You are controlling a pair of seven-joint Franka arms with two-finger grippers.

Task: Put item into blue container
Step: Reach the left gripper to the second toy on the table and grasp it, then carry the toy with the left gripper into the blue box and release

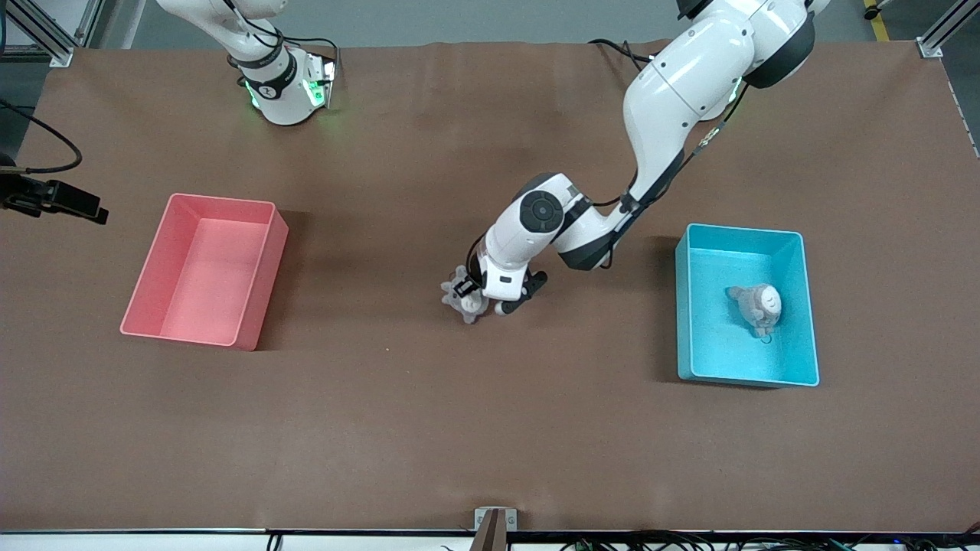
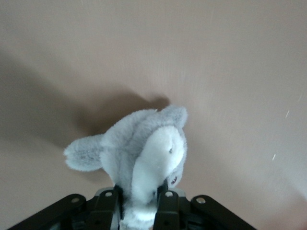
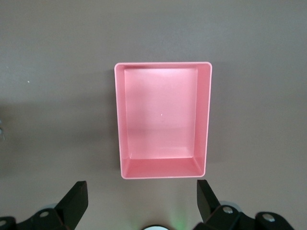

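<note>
From the front camera, the brown desk (image 1: 490,428) carries two bins. The blue container (image 1: 796,306) sits toward the left arm's end; inside it lies a small grey and white plush toy (image 1: 758,304). A pink bin (image 1: 264,268) sits toward the right arm's end. The left arm reaches down to the middle of the desk, between the two bins, and the left end effector (image 1: 473,295) is at a second grey plush animal (image 1: 464,298) that is held just above the desk surface, well apart from the blue container. The right end effector shows partly at the left edge of this view; the right arm's base stands at the top. No brand or writing can be read on the bins.

In the left wrist view, the left end effector (image 2: 139,201) has its fingers (image 2: 165,203) pressed against both sides of the grey plush animal (image 2: 144,148), clamped on its white underside. A grey ear or fin sticks out to one side. A small tag shows by one finger, its print too small to read.

In the right wrist view, the right end effector (image 3: 141,201) hangs with its fingers (image 3: 76,199) wide apart over the pink bin (image 3: 206,120), gripping nothing; this arm waits.
</note>
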